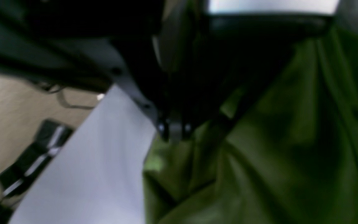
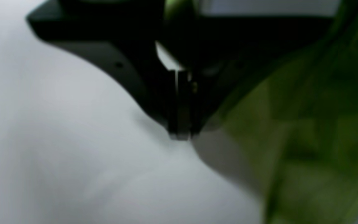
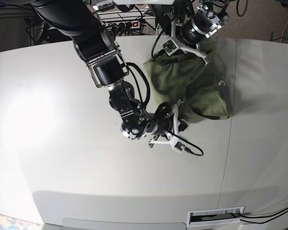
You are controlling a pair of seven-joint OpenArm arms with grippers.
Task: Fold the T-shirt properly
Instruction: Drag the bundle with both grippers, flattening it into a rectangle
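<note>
The sage-green T-shirt point(image 3: 194, 86) lies bunched on the white table point(image 3: 62, 120), right of the middle. In the base view my right gripper point(image 3: 179, 113) is at the shirt's near-left edge. Its wrist view shows it point(image 2: 180, 132) shut, with green cloth point(image 2: 306, 140) pinched between the fingers and hanging to the right above the table. My left gripper point(image 3: 205, 53) is at the shirt's far edge. Its wrist view shows it point(image 1: 174, 130) shut, with cloth point(image 1: 275, 140) gathered around the tips. Both wrist views are blurred.
The table's far edge and the floor point(image 1: 8, 124) show left of the left gripper. Cables and a power strip point(image 3: 129, 21) lie behind the table. A seam point(image 3: 230, 124) runs down the table's right side. A vent slot point(image 3: 216, 216) sits at the front edge.
</note>
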